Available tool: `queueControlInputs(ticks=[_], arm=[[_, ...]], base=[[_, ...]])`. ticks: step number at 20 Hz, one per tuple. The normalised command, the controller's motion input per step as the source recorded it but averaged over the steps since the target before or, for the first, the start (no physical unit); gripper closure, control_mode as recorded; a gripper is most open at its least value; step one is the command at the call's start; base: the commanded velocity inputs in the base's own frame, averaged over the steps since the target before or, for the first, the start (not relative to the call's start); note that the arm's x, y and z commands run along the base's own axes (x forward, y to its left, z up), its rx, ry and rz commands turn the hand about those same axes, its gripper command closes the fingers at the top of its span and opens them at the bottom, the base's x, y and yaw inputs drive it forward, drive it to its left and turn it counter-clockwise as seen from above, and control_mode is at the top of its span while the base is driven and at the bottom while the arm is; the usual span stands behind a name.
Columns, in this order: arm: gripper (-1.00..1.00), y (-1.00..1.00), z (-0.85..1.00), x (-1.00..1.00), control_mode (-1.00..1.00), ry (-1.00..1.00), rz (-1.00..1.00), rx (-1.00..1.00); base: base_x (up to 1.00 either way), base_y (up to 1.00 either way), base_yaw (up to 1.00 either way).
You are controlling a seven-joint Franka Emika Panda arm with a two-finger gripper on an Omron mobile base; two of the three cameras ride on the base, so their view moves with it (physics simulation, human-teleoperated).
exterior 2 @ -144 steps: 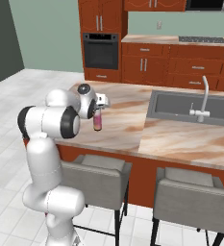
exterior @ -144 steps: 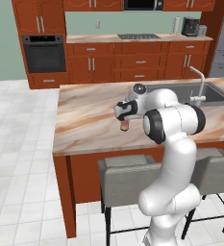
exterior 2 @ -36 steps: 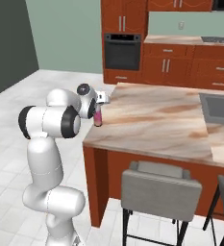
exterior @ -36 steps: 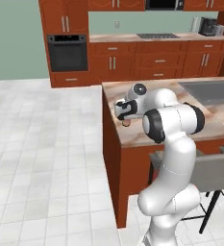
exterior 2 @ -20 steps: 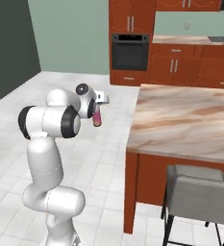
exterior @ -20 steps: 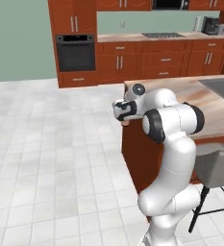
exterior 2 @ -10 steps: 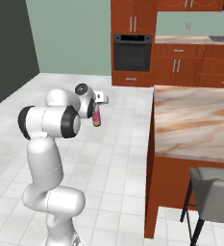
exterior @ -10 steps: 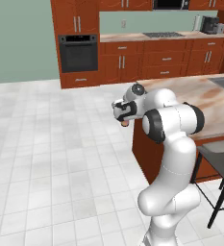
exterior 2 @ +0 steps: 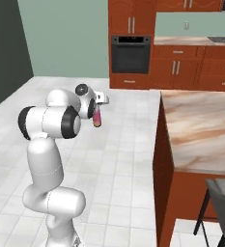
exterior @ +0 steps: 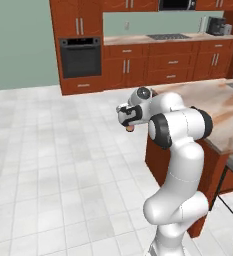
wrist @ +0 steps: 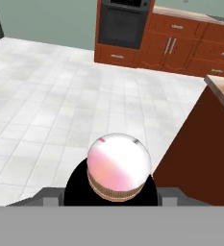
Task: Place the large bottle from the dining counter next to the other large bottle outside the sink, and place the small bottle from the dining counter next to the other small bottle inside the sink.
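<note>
The gripper (exterior 2: 97,112) sits left of centre in the right base view, at the end of the white arm folded close to its own shoulder, and its jaws pinch the large bottle from the dining counter (exterior 2: 97,117). In that view the bottle's pink body hangs below the hand, over the pale tiled floor (exterior 2: 119,144). In the left base view the gripper (exterior: 128,120) is just above the middle of the frame, and a small pink-orange end of the bottle (exterior: 130,128) pokes out beneath it; the rest is hidden by the hand. The hand view shows the bottle (wrist: 118,166) end-on at lower centre, a rounded white-and-pink shape with a tan rim, and the dark mass behind it is probably the cap, though that is hard to tell.

The dining counter (exterior 2: 201,130) fills the right side of the right base view, its marbled top apart from the bottle, with a grey stool (exterior 2: 222,205) at the lower right. A black oven (exterior 2: 131,54) sits among reddish-brown cabinets (exterior 2: 181,67) along the top.
</note>
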Motion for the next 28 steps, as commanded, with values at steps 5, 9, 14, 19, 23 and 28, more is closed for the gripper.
queueControlInputs(ticks=[5,9,14,19,23,28], arm=[[1.00,0.00,0.00,0.00,1.00,0.00,0.00,0.00],[1.00,0.00,0.00,0.00,1.00,0.00,0.00,0.00],[1.00,0.00,0.00,0.00,1.00,0.00,0.00,0.00],[1.00,0.00,0.00,0.00,1.00,0.00,0.00,0.00],[1.00,0.00,0.00,0.00,1.00,0.00,0.00,0.00],[1.00,0.00,0.00,0.00,1.00,0.00,0.00,0.00]], base=[[0.59,0.45,-0.13],[0.62,0.46,-0.13],[0.66,0.45,-0.14],[0.63,0.44,-0.15],[0.63,0.41,-0.16],[0.60,0.42,-0.16]])
